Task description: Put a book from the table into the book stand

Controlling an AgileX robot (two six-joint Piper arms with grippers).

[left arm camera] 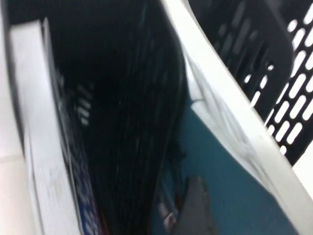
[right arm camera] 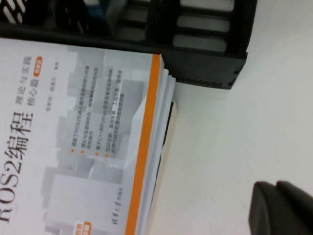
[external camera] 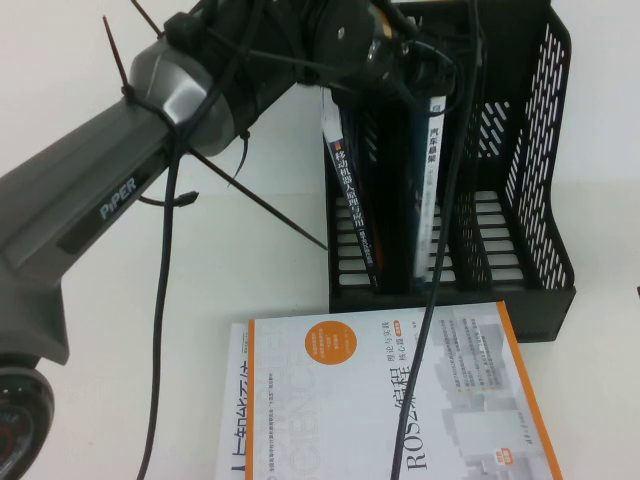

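Above the book stand (external camera: pixel 520 180), the left gripper (external camera: pixel 400 60) reaches down over the stand's upright slots, its arm crossing from the robot's left with cables trailing over the stand's front. Directly beneath this claw stands the book (external camera: pixel 432 180), a thin paperback with white spine and teal cover, upright in a slot and leaning slightly; the left wrist view shows its teal face (left arm camera: pixel 230 171) and pale top edge close against one dark finger (left arm camera: pixel 195 210), so the book is probably being steadied or guided downward, though whether the claw is clamped on it or apart cannot be told. Just beside the claw, toward the robot's left, a dark-spined book with white lettering (external camera: pixel 350 190) already occupies the neighbouring slot, tilted against the wall. Below and nearer the robot than the claw, the orange-edged ROS2 book (external camera: pixel 400 400) lies flat on the white table (external camera: pixel 260 270), its far edge touching the stand's base, likely awaiting a later turn. The right gripper (right arm camera: pixel 281 208) hangs low over bare table just beside that book's orange edge (right arm camera: pixel 142 156), well apart from the working claw and apparently parked; its fingers are shut. Placement appears nearly complete.
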